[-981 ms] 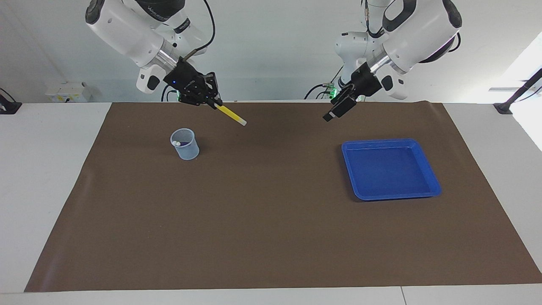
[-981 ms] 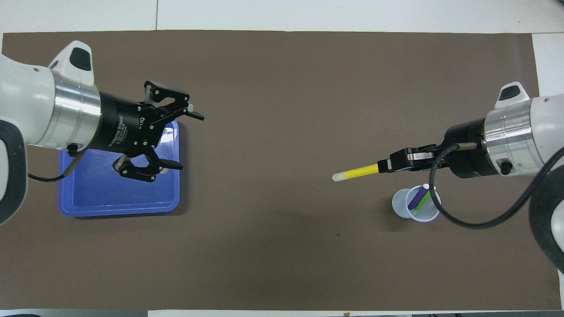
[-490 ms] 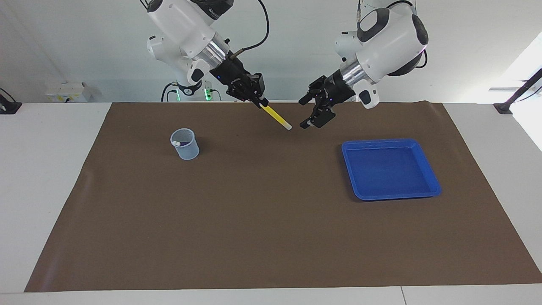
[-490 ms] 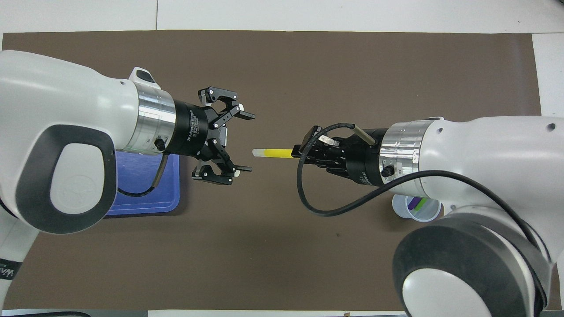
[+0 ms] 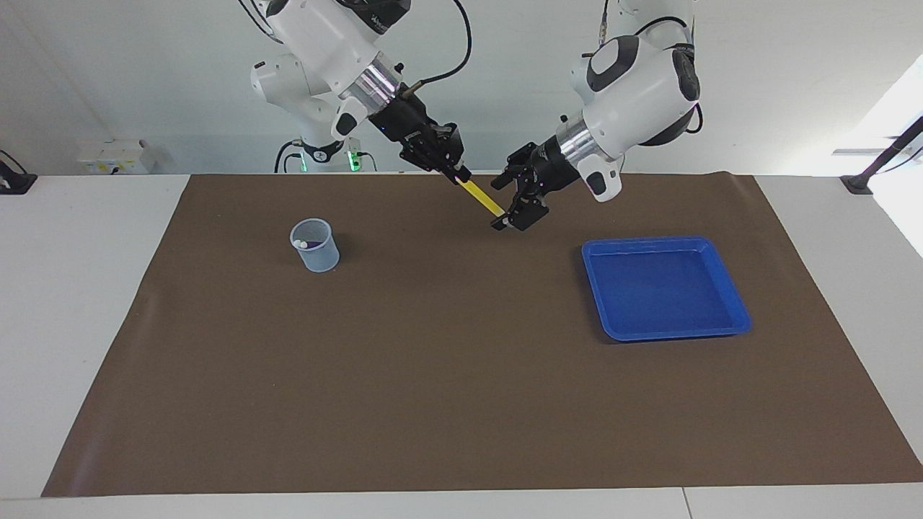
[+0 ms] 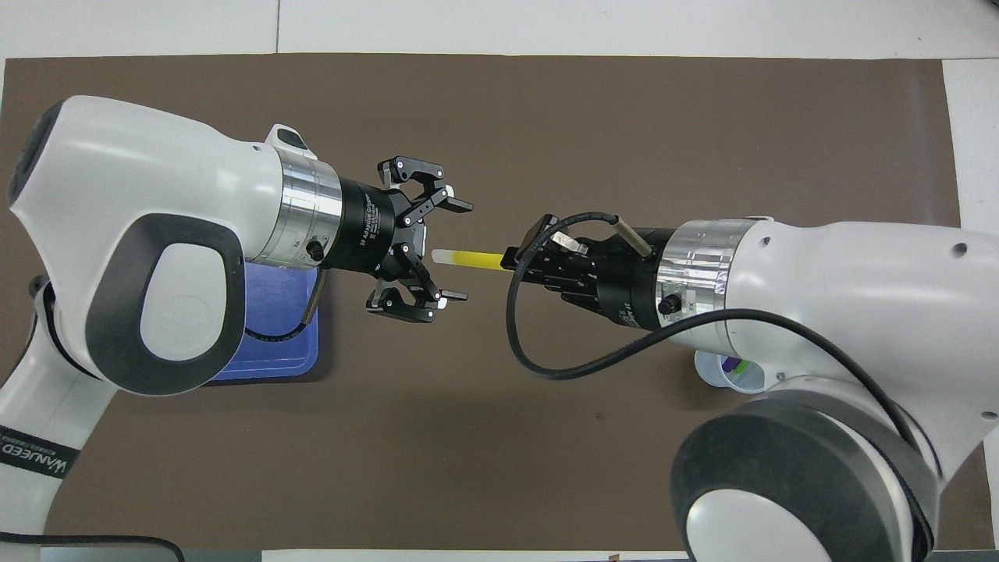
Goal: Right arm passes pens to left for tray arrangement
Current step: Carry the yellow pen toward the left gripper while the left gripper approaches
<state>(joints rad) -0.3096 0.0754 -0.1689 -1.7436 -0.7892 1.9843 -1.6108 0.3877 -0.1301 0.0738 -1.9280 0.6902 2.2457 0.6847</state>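
The right gripper (image 5: 457, 171) pinches the yellow pen (image 6: 468, 258), whose pale tip lies between the left gripper (image 6: 455, 251)'s spread fingers. The left should clamp squarely on the barrel before the right lets go.

A white table (image 5: 72, 288) is carrying a brown mat (image 5: 461, 404) that is covering most of its top, leaving white margins showing at both ends and along the edges. Lying directly on the mat are two things, well apart. In the facing view, a small translucent cup (image 5: 315, 246) is standing upright at about ten o'clock from the mat's middle, toward the right arm's end. A shallow blue tray (image 5: 667, 328) is sitting flat at about three o'clock, toward the left arm's end, slightly farther from the robots than the cup.
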